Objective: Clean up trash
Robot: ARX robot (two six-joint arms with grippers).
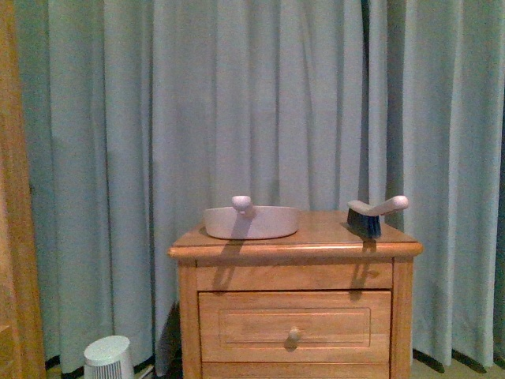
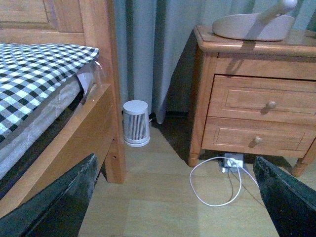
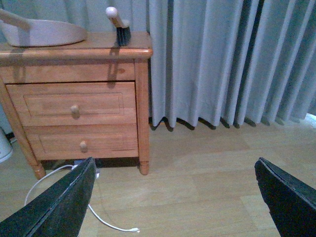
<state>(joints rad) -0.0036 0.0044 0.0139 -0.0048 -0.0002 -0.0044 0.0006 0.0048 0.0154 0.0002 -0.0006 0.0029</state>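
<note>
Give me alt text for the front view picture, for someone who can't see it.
A wooden nightstand stands before pale blue-grey curtains, with a white dustpan on the left of its top and a hand brush on the right. A small white cylindrical appliance sits on the floor at lower left.

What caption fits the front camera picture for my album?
White plastic dustpan and dark-bristled hand brush on a wooden nightstand before pale blue curtains.

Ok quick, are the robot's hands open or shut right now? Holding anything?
Left gripper: open, holding nothing.
Right gripper: open, holding nothing.
</note>
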